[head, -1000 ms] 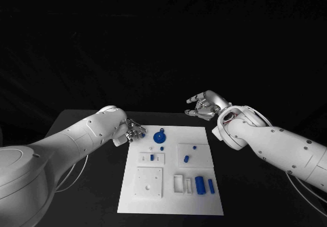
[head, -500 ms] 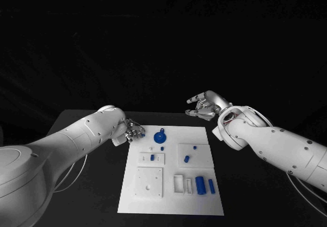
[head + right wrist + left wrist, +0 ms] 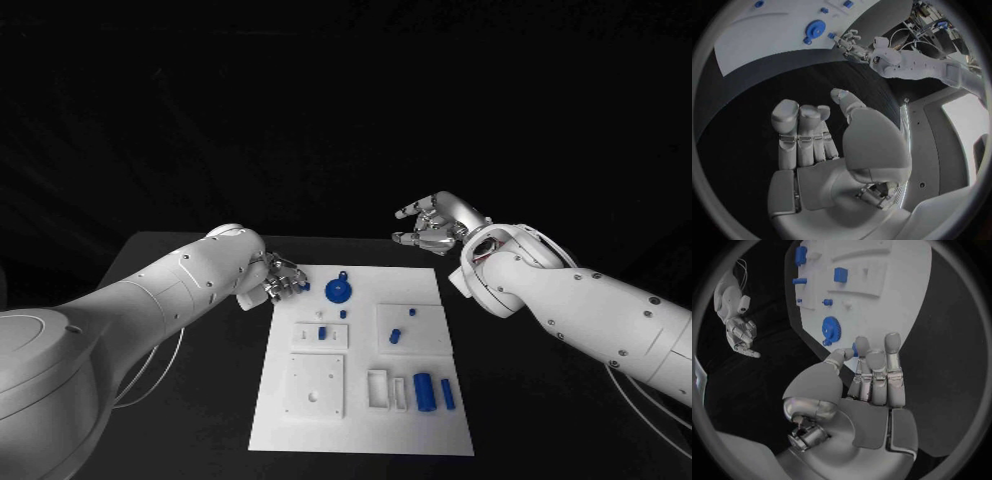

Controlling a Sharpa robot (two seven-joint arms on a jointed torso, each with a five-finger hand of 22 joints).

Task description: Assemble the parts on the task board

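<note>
Left hand (image 3: 277, 279) of mine sits at the far left corner of the task board (image 3: 364, 432), fingers drawn together around a small blue part (image 3: 303, 286) pinched at the fingertips. The left wrist view shows that part (image 3: 854, 348) peeking out between my thumb and the other fingers, just beside the blue gear (image 3: 831, 329). My right hand (image 3: 433, 224) hangs above the worktop (image 3: 173, 265) beyond the board's far right corner, holding nothing, its fingers loosely curled and apart from one another.

The board lies in the middle of the worktop. On it the gear (image 3: 338, 291) rests near the far edge, small blue pegs stand in the white blocks at the board's middle, and a blue cylinder (image 3: 423, 390) with a slimmer blue bar (image 3: 447, 394) beside it lies near the right edge, close to me.

I judge this to be an early step: 1 part is in hand, not yet seated, and most pieces are loose. I cannot tell which socket this part belongs to. The next move calls for carrying it over the right seat, keeping it upright in the pinch, and lowering it without nudging the gear next to my fingertips.
</note>
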